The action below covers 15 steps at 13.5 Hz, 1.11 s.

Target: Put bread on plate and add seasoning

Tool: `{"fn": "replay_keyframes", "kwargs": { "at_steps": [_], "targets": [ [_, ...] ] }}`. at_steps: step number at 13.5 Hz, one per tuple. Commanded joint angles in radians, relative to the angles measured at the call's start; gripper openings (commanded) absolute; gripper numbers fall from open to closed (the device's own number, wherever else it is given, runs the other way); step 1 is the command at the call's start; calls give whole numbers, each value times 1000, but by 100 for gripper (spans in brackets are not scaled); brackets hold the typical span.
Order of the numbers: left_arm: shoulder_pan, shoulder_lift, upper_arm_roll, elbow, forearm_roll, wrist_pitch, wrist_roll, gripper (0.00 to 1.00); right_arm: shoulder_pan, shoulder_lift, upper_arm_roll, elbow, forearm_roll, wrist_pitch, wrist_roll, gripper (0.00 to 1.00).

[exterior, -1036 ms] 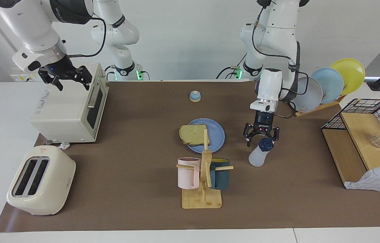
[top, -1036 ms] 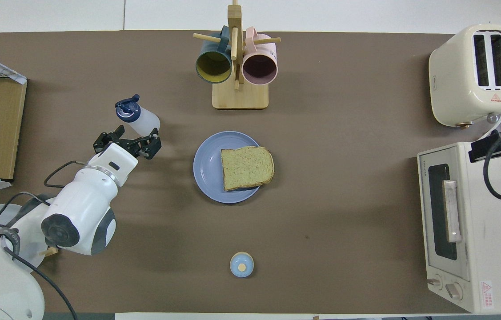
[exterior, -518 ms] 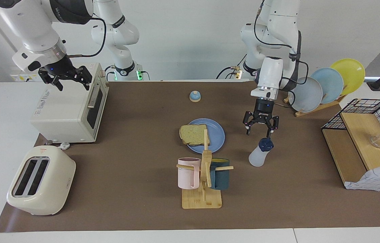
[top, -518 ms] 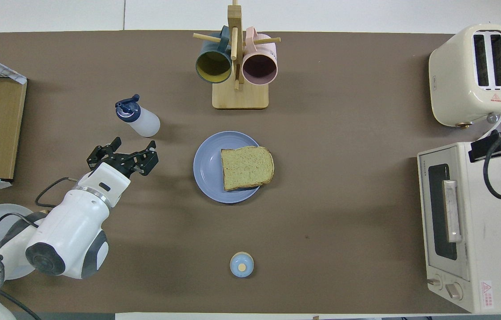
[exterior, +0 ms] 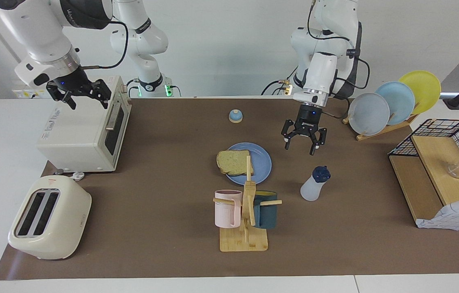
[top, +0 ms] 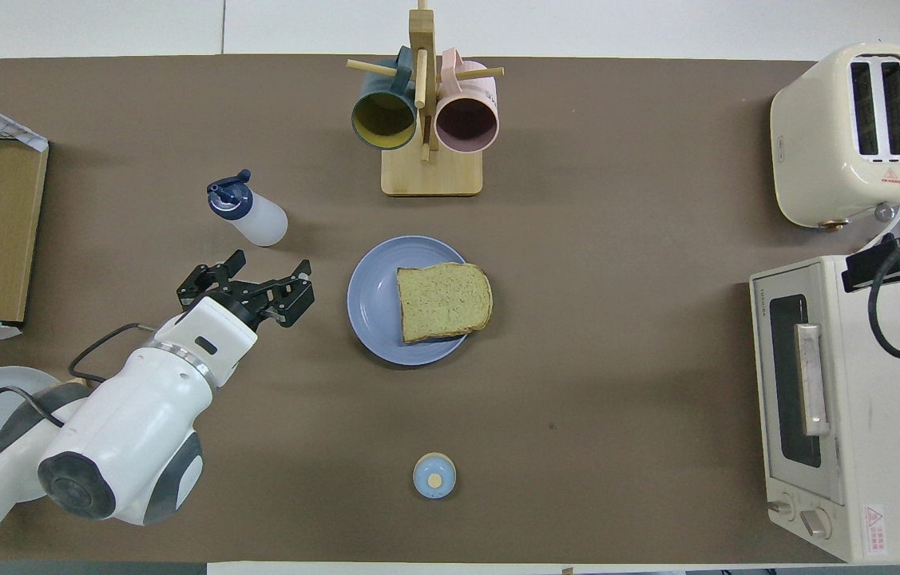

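The bread (exterior: 234, 162) (top: 443, 301) lies flat on the blue plate (exterior: 261, 159) (top: 374, 307) at mid-table, overhanging the rim toward the right arm's end. The seasoning (exterior: 315, 184) (top: 250, 214), a translucent bottle with a navy cap, stands alone on the mat toward the left arm's end, a little farther from the robots than the plate. My left gripper (exterior: 299, 147) (top: 272, 263) hangs open and empty in the air over bare mat between the plate and the bottle. My right gripper (exterior: 88, 105) (top: 869, 270) waits open and empty above the toaster oven.
A toaster oven (exterior: 82, 134) and a toaster (exterior: 50, 217) stand at the right arm's end. A wooden mug rack (exterior: 245, 215) with two mugs stands farther out than the plate. A small bell (exterior: 235, 116), a plate rack (exterior: 392, 106) and a wire basket (exterior: 441, 171) are also on the table.
The left gripper, open beside the bottle's cap a second ago, has risen and drawn back toward the robots and toward the plate. The bottle stays standing. The right arm has not moved.
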Motion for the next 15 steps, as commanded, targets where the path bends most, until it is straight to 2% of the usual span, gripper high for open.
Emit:
{"fn": "replay_keyframes", "kwargs": {
  "at_steps": [1,5,9,13,15],
  "targets": [
    [-15,-38,-17,130,-15,-231,-20,100,-10,-11,1,-14,19,2,-30,100],
    [-15,-49,-50,198,-15,-330,-65,100,-9,-11,1,-14,19,2,-30,100],
    [-18,-43,-55,382,-13,-605,-61,100,-9,-11,1,-14,19,2,-30,100],
    [-15,-43,-55,497,-16,-813,-53,100,-9,-11,1,-14,19,2,-30,100],
    [-9,-40,-52,574,-21,-975,-52,100,-9,-11,1,-14,19,2,-30,100]
  ]
}}
